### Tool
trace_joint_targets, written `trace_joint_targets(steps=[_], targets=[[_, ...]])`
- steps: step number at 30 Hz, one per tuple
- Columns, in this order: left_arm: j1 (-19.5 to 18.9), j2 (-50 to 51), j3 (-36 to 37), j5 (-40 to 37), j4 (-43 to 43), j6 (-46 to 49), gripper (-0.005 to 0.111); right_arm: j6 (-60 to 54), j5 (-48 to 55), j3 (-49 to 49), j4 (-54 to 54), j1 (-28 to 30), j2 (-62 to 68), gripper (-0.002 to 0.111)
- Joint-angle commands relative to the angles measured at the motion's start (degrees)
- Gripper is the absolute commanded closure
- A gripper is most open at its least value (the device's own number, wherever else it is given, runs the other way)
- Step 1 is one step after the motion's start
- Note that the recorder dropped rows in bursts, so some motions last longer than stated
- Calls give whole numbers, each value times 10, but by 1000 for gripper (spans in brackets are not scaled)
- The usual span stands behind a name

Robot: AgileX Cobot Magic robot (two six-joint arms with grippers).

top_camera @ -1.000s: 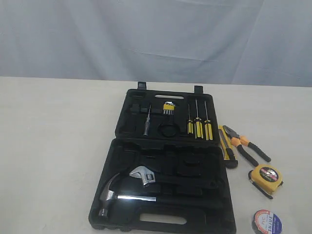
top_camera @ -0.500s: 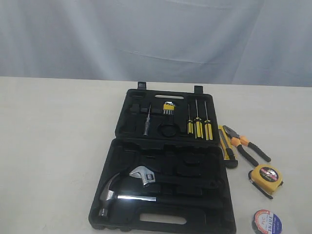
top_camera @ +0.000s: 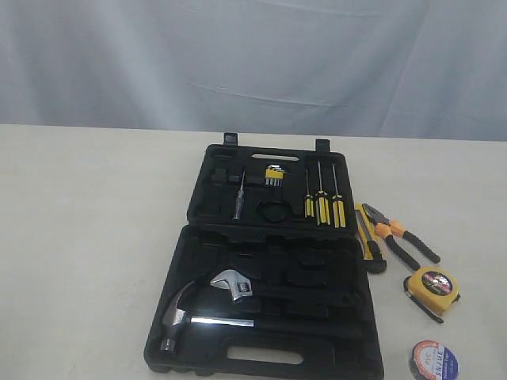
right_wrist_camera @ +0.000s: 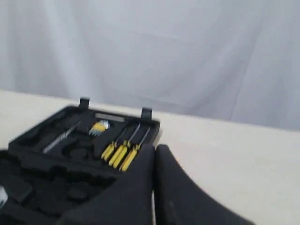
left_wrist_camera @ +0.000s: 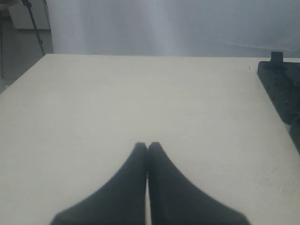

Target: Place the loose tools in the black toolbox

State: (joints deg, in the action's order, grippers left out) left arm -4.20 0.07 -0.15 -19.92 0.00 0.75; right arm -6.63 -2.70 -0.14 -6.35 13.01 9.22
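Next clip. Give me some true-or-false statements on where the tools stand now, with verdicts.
1. The black toolbox lies open on the table. True.
2. The tape measure is inside the toolbox. False: the yellow tape measure lies on the table beside it.
3. The left tool is shut and empty. True.
4. The right tool grips the pliers. False: the right tool is shut on nothing; the pliers lie on the table.
5. A hammer lies in the toolbox. True.

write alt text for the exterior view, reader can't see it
An open black toolbox lies flat on a pale table, holding a hammer, wrench and three screwdrivers. Loose to its right: utility knife, pliers, yellow tape measure, tape roll.
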Motion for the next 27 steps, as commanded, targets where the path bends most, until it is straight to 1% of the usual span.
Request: trace_joint_targets(steps=[1, 4, 6, 8, 11, 12, 13, 14, 15, 16, 17, 18, 19, 20, 21, 24, 26, 27], targets=[[3, -1, 1, 3, 0, -3, 107, -2, -141, 1, 2, -2, -4, 109], [3, -1, 1, 3, 0, -3, 107, 14, -234, 1, 2, -2, -4, 109], [3, -1, 1, 3, 0, -3, 107, 58, -254, 1, 0, -2, -4, 109], [3, -1, 1, 3, 0, -3, 107, 98, -242, 1, 0, -2, -4, 109], [3, -1, 1, 3, 0, -3, 107, 113, -169, -14, 14, -2, -4, 109], [3, -1, 1, 3, 0, -3, 107, 113, -131, -25, 27, -2, -4, 109], [3, -1, 1, 3, 0, -3, 107, 113, -27, -59, 64, -12, -4, 109], [3, -1, 1, 3, 0, -3, 107, 113, 19, -75, 80, -16, -3, 109], [3, -1, 1, 3, 0, -3, 107, 113, 131, -114, 120, -26, 3, 109], [3, -1, 1, 3, 0, -3, 107, 113, 167, -133, 131, -31, 9, 109], [3, -1, 1, 3, 0, -3, 107, 113, 255, -175, 137, -35, 26, 109], [3, -1, 1, 3, 0, -3, 107, 113, 310, -199, 137, -35, 40, 109], [3, -1, 1, 3, 0, -3, 107, 113, 419, -241, 137, -35, 74, 109], [3, -1, 1, 3, 0, -3, 107, 113, 468, -264, 137, -35, 97, 109], [3, -1, 1, 3, 0, -3, 107, 113, 541, -302, 137, -35, 145, 109], [3, -1, 1, 3, 0, -3, 107, 138, 655, -397, 113, -63, 269, 109], [3, -1, 1, 3, 0, -3, 107, 114, 724, -470, 85, -68, 363, 109], [3, -1, 1, 3, 0, -3, 107, 98, 727, -499, 81, -68, 401, 109]])
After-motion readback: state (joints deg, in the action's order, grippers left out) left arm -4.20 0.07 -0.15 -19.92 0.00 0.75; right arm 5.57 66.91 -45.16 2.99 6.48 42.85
